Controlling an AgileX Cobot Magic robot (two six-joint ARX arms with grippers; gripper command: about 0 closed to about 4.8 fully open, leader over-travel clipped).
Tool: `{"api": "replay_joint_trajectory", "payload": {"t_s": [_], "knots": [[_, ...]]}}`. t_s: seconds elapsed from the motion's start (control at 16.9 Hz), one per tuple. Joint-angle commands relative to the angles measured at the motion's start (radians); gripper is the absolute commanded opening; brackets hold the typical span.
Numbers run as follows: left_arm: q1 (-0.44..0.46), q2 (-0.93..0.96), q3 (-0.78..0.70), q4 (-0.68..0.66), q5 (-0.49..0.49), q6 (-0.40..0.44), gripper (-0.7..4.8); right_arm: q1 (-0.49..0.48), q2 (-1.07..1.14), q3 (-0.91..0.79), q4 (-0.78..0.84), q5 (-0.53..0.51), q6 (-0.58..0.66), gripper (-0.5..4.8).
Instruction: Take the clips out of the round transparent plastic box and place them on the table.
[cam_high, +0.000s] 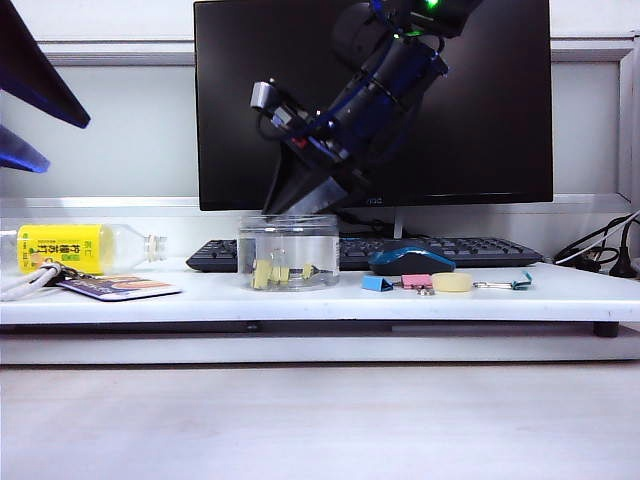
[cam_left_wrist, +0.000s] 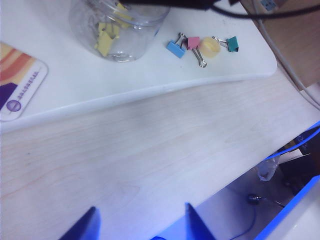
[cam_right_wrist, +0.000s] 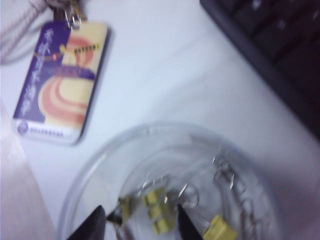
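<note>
The round transparent plastic box (cam_high: 288, 232) stands open on the white table (cam_high: 200, 295), in front of the keyboard. Several pale-yellow clips (cam_high: 270, 273) lie on its floor. My right gripper (cam_high: 290, 208) reaches across from the upper right and hangs open at the box's mouth. In the right wrist view its gripper (cam_right_wrist: 141, 212) has both tips inside the rim of the box (cam_right_wrist: 100, 160), straddling the clips (cam_right_wrist: 159, 212) and holding nothing. My left gripper (cam_left_wrist: 141, 207) is open and empty over the wood-grain surface, well short of the box (cam_left_wrist: 85, 25) and its clips (cam_left_wrist: 106, 40).
A yellow-labelled bottle (cam_high: 80, 247) and a card on a cord (cam_high: 120, 287) lie at the left. A mouse (cam_high: 412, 260), a blue clip (cam_high: 377, 284), a pink clip (cam_high: 417, 282), a tape roll (cam_high: 452, 283) and a teal clip (cam_high: 520, 282) lie right of the box. Behind are the keyboard (cam_high: 470, 248) and monitor (cam_high: 480, 100).
</note>
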Motion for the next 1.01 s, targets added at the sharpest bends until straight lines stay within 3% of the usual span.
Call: {"api": "replay_joint_trajectory", "payload": {"t_s": [0.06,0.3,0.65,1.01], "knots": [[0.000,0.001,0.006,0.021,0.005,0.000,2.29,0.003,0.000,0.020,0.014,0.004,-0.002,1.80],[0.000,0.001,0.006,0.030,0.068,0.001,2.29,0.006,0.115,0.267,-0.229,0.055,-0.052,1.81],[0.000,0.001,0.006,0.029,0.074,0.021,2.29,0.006,0.134,0.456,-0.476,0.069,-0.082,1.81],[0.000,0.000,0.006,0.029,0.113,0.047,2.29,0.013,0.157,0.479,-0.577,0.086,-0.078,1.81]]}}
